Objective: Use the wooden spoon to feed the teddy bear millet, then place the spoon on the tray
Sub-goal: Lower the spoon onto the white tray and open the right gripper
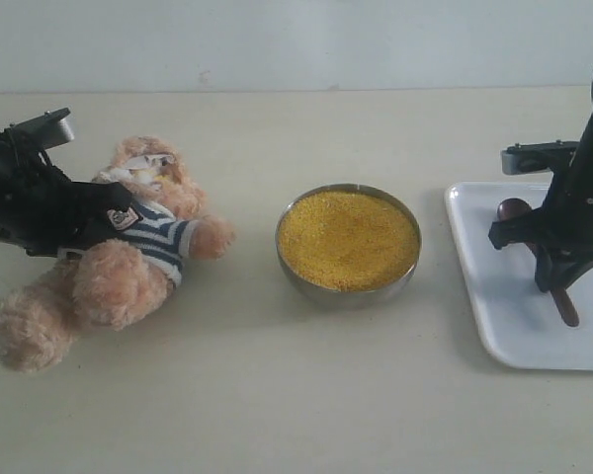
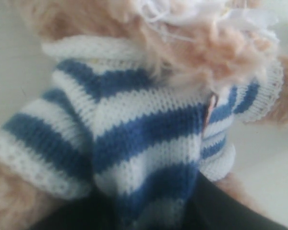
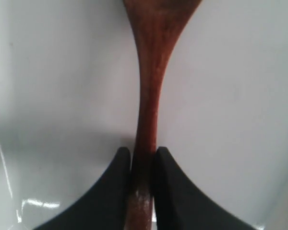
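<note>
Over the tray (image 1: 504, 326) at the right of the desk (image 1: 277, 395), the right end effector (image 1: 558, 284) is clamped on the slim handle of the spoon (image 1: 515, 210). The right wrist view shows the spoon (image 3: 149, 96) pinched between both jaws, which stand close together with only the wood between them. A grip that far back leaves the round end free to scoop. The spoon sits low over the white surface, but whether it touches cannot be told. Nor can it be told whether this grip begins a lift or ends a put-down.

The bowl (image 1: 348, 294) of millet (image 1: 348, 240) stands between tray and bear (image 1: 128, 267), probably so the spoon can pass over the grain on its way across.

At the left, the bear lies tilted back with its face upward. The left end effector (image 1: 104, 219) is closed on its striped shirt, and the left wrist view shows the knit bunched between the dark jaws. This hold likely steadies the soft toy and keeps its mouth reachable.
</note>
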